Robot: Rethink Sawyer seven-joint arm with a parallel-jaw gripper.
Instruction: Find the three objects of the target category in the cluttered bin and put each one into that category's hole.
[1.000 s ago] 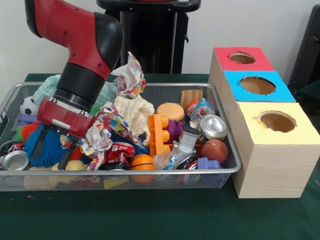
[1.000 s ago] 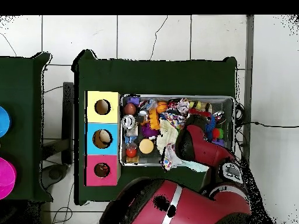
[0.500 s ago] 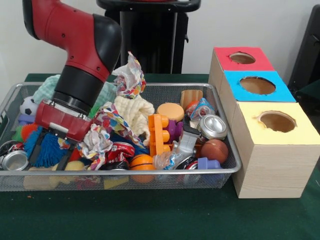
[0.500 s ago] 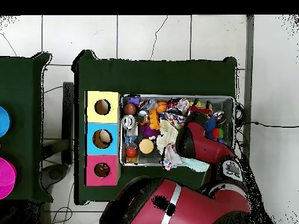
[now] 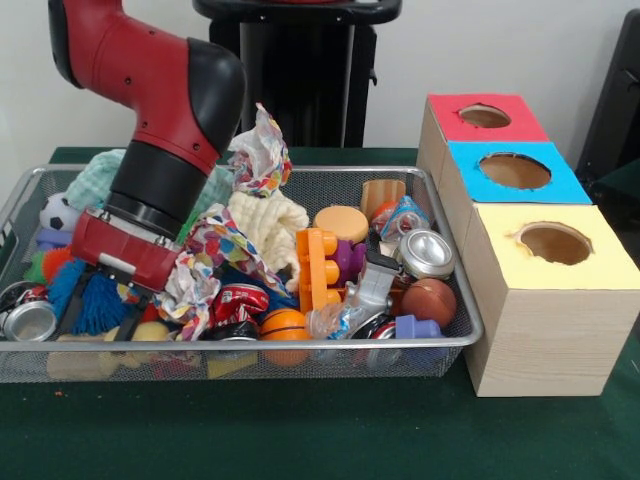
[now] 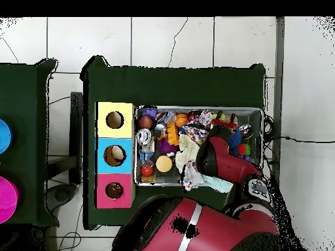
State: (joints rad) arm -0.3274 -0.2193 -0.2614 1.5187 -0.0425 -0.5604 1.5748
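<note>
Arm [image 5: 170,110]: red and black, comes down into the left part of the bin [image 5: 440,262], wrist low over the clutter.
Tool [image 5: 100,305]: two dark fingers [image 5: 72,305] spread apart, open, over the tan and yellow things in front of the blue fuzzy toy [image 5: 100,300] at the bin's left near side; whether they press on them I cannot tell.
Bin: wire mesh, on the green table [image 5: 320,430], touching or just beside the box [image 5: 530,230] at its right.
Box: three holes in a row, red [image 5: 485,116] far, blue [image 5: 514,170] in the middle, yellow [image 5: 555,243] near.
Cans: one silver can [image 5: 30,320] at the left near corner just beside the tool; a red crushed can [image 5: 240,302] near the middle; another silver can [image 5: 428,253] at the right.
Balls: an orange ball [image 5: 285,325] at the near wall, a brown ball [image 5: 430,302] at the right, a small football [image 5: 58,212] at the far left.
Other clutter: patterned cloth [image 5: 225,250] just right of the tool, cream knit [image 5: 265,222] behind it, an orange block [image 5: 317,268] in the middle.
Overhead view: arm [image 6: 222,163] covers the bin's right part [image 6: 262,131].
</note>
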